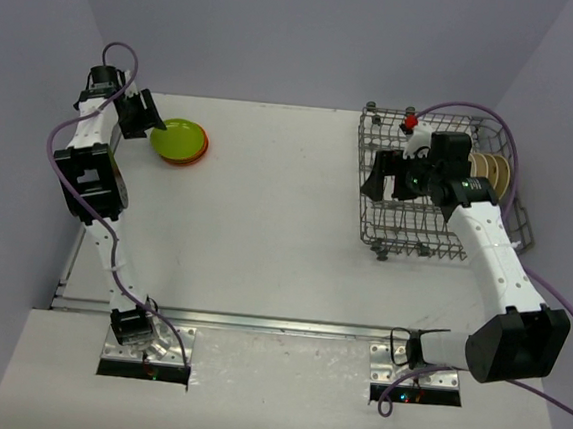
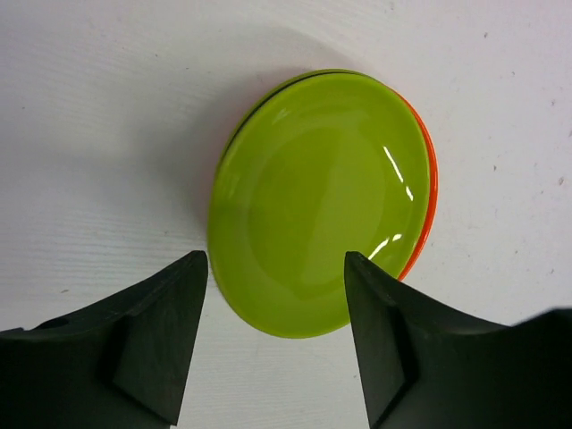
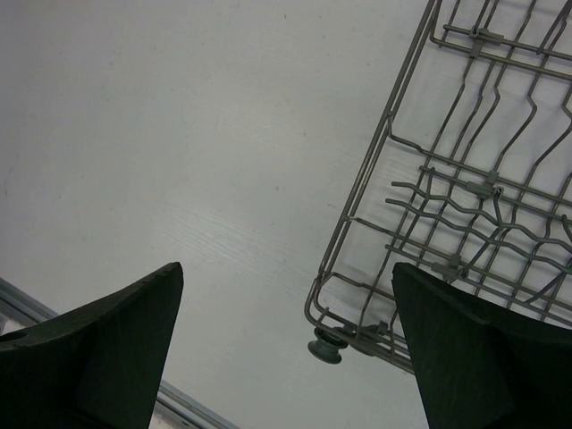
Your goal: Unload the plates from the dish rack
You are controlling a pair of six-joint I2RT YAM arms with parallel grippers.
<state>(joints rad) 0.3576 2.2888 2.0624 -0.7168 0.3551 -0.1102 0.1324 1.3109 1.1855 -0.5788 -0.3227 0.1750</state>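
Note:
A lime green plate [image 1: 178, 138] lies on top of an orange plate [image 1: 200, 152] at the table's far left. In the left wrist view the green plate [image 2: 322, 197] covers all but the orange plate's rim [image 2: 432, 188]. My left gripper [image 1: 151, 115] [image 2: 275, 268] is open and empty, just beside and above the green plate's edge. The grey wire dish rack [image 1: 376, 222] [image 3: 465, 179] stands at the right, with beige plates [image 1: 491, 172] upright at its right end. My right gripper [image 1: 376, 177] [image 3: 286, 268] is open and empty, hovering over the rack's left side.
A red piece [image 1: 410, 119] sits on my right arm by the wrist, and a round grey knob [image 3: 326, 344] on the rack's corner. A metal rail [image 1: 257, 322] runs along the table's near edge. Grey walls close in on the left, right and back.

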